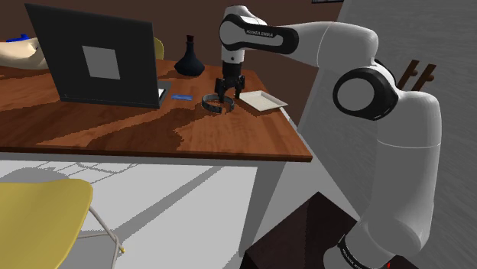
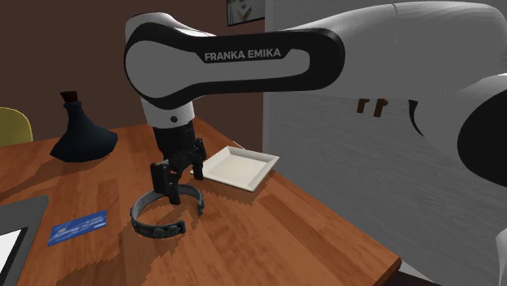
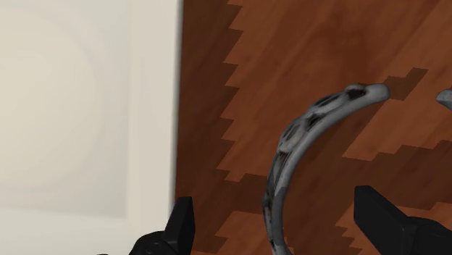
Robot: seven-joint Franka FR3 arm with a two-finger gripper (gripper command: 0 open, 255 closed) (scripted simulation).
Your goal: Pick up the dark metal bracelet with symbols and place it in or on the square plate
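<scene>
Gripper point(image 1: 227, 97) point(image 2: 179, 180) point(image 3: 279, 232): all-black, two-finger, pointed straight down and low over the table. The fingers point(image 3: 180, 226) stood apart. In the wrist view one stretch of the band passed between them and touched neither, so nothing was held.

Dark grey metal cuff bracelet with darker symbols along its band point(image 1: 216, 104) point(image 2: 162, 215) point(image 3: 290, 166): lay flat on the reddish-brown wooden table point(image 1: 191, 137) point(image 2: 284, 236) point(image 3: 290, 58), directly beneath the gripper. The ring was open, and the wrist view showed a gap between its ends.

Shallow cream-white square plate with raised rim point(image 1: 264, 101) point(image 2: 240, 166) point(image 3: 72, 109): sat near the table's corner, on the shoulder view's right of the bracelet. It was close to the bracelet without touching it, with bare wood between the two.

Small flat blue card point(image 1: 181, 97) point(image 2: 77, 227): lay on the table on the bracelet's other side, apart from it.

Dark flared vase with narrow neck point(image 1: 188, 61) point(image 2: 81, 134): stood upright, farther back on the table.

Open dark grey laptop point(image 1: 99, 57): was at the shoulder view's left, with its lid's back toward the camera.

Yellow chair point(image 1: 46, 206): stood on the floor in front of the table.
</scene>
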